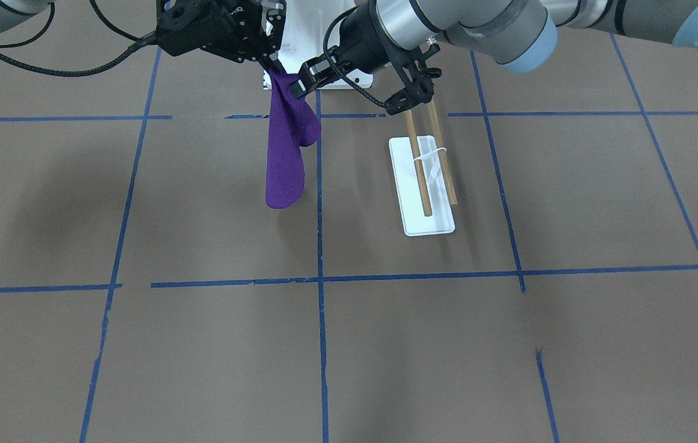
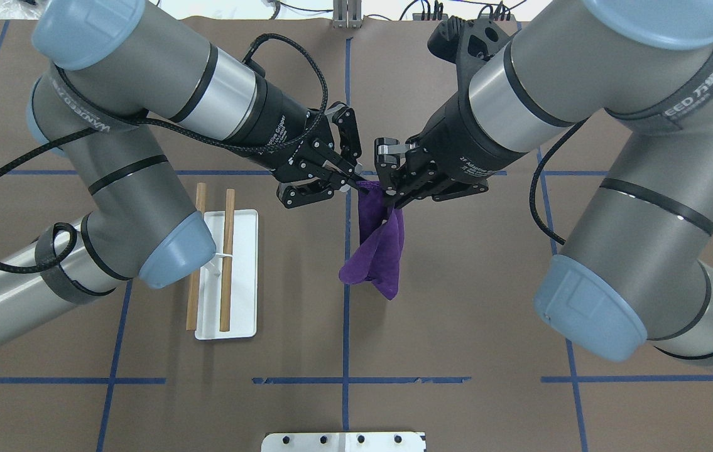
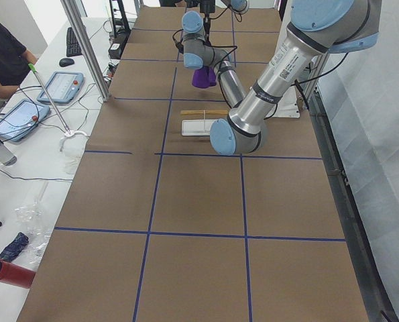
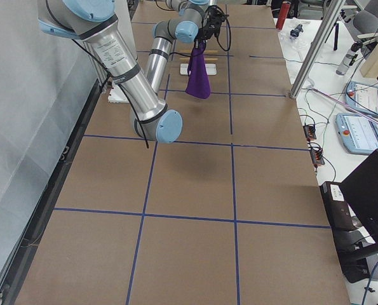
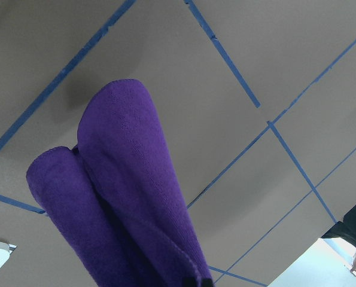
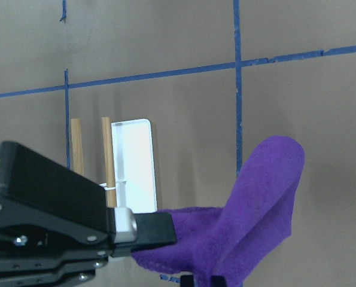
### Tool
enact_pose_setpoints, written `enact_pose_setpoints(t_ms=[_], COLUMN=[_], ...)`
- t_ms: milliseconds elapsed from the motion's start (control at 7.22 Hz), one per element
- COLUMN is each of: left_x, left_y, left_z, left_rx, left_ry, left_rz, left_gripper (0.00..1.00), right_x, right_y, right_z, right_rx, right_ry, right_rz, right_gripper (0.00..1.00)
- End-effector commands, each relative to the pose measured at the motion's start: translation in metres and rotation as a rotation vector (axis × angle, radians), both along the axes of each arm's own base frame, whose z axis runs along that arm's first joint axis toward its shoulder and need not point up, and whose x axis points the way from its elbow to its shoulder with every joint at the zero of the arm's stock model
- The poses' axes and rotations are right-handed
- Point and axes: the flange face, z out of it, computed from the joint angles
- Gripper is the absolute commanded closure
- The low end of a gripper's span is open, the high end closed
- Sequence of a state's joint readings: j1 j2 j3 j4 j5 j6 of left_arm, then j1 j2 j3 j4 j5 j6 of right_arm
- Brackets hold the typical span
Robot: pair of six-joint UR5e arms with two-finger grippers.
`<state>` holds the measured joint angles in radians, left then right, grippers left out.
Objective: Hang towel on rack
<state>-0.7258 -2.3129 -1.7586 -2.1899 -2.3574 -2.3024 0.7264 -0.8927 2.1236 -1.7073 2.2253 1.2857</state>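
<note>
The deep-purple towel [image 2: 376, 251] hangs folded in mid-air over the table's middle, its lower end free. Both grippers meet at its top edge. My left gripper [image 2: 356, 181] is shut on the towel's top corner, and my right gripper [image 2: 387, 196] is shut on the top edge right beside it. From across the table the towel [image 1: 287, 154] droops below the left gripper [image 1: 301, 86] and right gripper [image 1: 275, 69]. The rack [image 2: 240, 276], a white base with two tan dowels [image 2: 227, 251], stands apart on the table, under the left arm's elbow.
A large white bolted pedestal [image 1: 290, 58] stands behind the grippers at the robot's base. Blue tape lines cross the brown table top. A person and tablets [image 3: 58, 87] occupy a side bench beyond the table's far edge.
</note>
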Motion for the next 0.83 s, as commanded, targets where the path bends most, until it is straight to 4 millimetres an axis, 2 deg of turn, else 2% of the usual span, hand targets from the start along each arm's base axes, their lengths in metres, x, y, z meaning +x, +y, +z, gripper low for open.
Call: enact_pose_setpoints(t_ms=[0,138,277,415,554,692], left_x=[-0.002,-0.011,-0.032,-0.049,-0.069,-0.080], left_y=[0.001,0.008,0.024,0.030,0.026,0.019], left_z=[0.004,0.020,0.046,0.076,0.093,0.115], left_rx=[0.005,0.014,0.024,0.069,0.120,0.149], left_ry=[-0.001,-0.005,0.003,0.007,-0.007,-0.035], left_rz=[-0.002,-0.005,-0.008,-0.020,-0.045,-0.060], left_gripper=[1.00,1.00,1.00,1.00,1.00,1.00], right_x=[0.024,0.049,0.075,0.089,0.096,0.100], right_y=[0.009,0.014,0.011,0.000,-0.013,-0.019], right_z=[0.017,0.041,0.071,0.101,0.121,0.129], right_rx=[0.007,-0.008,-0.042,-0.081,-0.087,-0.069], right_ry=[0.001,0.017,0.051,0.099,0.135,0.153], right_rz=[0.022,0.048,0.090,0.131,0.148,0.144], right_gripper=[0.00,0.00,0.00,0.00,0.00,0.00])
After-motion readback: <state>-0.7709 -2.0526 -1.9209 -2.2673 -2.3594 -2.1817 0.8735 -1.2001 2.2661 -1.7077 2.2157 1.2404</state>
